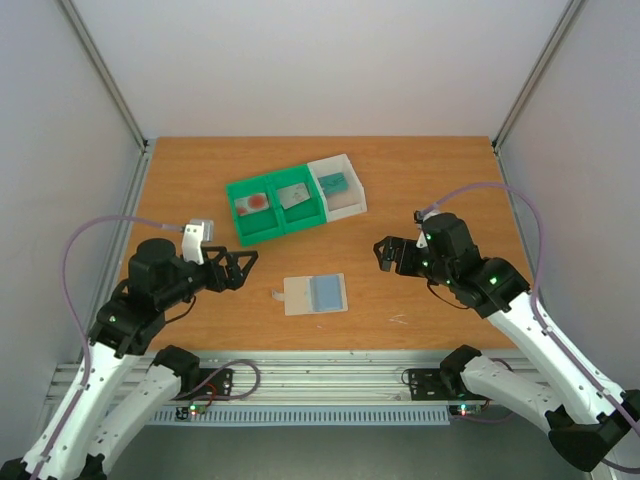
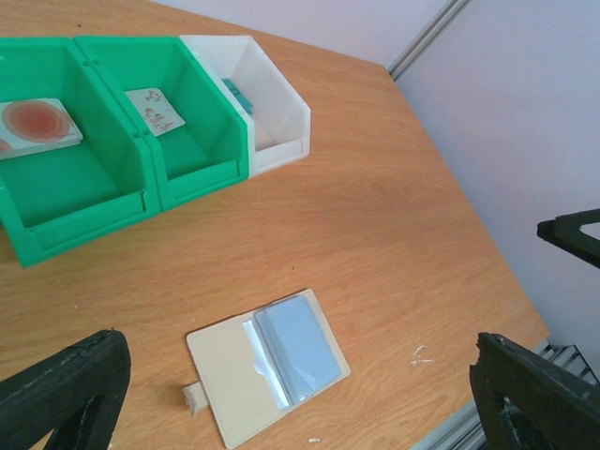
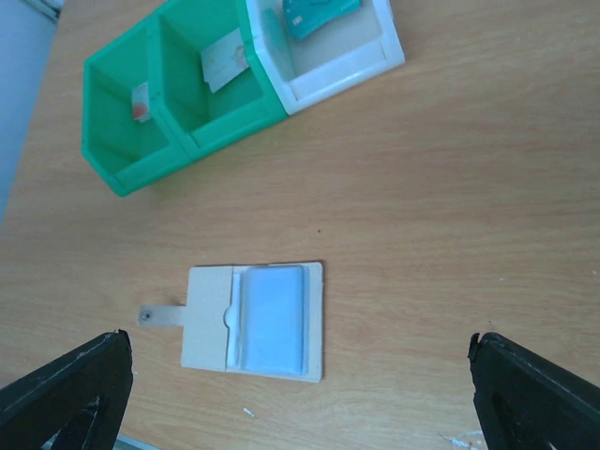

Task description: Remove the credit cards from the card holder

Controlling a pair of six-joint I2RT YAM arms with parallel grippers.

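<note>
In the left wrist view the green tray runs off the left edge, which cuts the white card with the red circle in its left compartment. From the right wrist that card is mostly hidden behind the tray's wall. The white tray against the green tray's right end is clipped at the top (its teal card too). The grey card has print too small to read.
</note>
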